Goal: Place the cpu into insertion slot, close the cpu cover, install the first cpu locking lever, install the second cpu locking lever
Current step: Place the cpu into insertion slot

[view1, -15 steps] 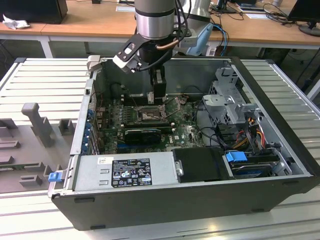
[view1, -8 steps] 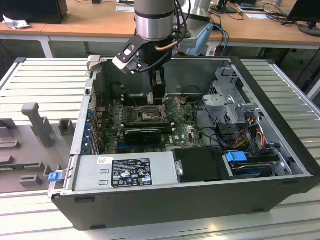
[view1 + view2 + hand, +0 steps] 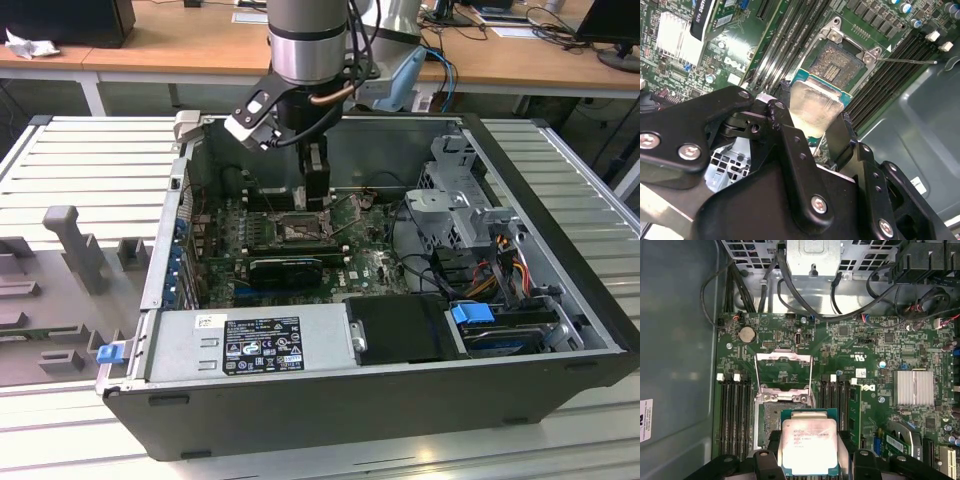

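Looking down through both wrist views, we find the gripper with its two black jaws clamped on opposite edges of the cpu. The cpu is a flat square with a pale, matt silver-grey metal lid on a thin green base. The lid looks faintly smeared in the second wrist view, where the black fingers show bolted, angular links.

The cpu hangs partly over one edge of the insertion slot, and we cannot tell whether it touches. The slot is a dark, finely grained square bed inside a silver metal rim. The cpu cover, a thin silver frame with a large square cut-out, stands swung open on the far side of the slot. A thin silver rod juts out from one corner of the rim.

Around them lies the glossy green motherboard, with long black memory slots on either side of the socket, a ribbed silver heat sink and a round coin cell.

In the exterior view the gripper reaches down into the open grey metal case.

As for writing, the cpu lid carries several lines of dark print, the board has small white lettering, and a black label sits on the power supply; we leave all of it unread.
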Available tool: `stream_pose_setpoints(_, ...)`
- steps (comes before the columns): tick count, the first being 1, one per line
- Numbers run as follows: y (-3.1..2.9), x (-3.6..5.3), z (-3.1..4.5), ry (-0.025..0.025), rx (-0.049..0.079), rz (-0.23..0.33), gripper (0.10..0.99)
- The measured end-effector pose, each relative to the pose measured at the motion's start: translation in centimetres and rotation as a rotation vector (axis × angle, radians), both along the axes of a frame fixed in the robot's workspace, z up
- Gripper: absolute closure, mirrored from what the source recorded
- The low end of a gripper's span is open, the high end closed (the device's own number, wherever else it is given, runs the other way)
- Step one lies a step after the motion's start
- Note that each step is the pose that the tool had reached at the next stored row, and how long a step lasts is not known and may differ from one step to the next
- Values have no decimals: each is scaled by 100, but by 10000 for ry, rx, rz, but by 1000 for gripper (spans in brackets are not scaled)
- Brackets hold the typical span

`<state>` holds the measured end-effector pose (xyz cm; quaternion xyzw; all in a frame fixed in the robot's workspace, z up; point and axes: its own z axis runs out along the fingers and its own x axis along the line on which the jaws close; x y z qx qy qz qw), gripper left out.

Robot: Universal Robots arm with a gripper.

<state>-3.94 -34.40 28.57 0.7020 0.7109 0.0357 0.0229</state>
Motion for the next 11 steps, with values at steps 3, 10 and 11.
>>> stream_pose_setpoints(3,3,-1,-12,3,4,1,557)
stream_pose_setpoints(10,3,-2,-29,5,13,0,557)
stream_pose_setpoints(11,3,-2,-32,5,15,1,557)
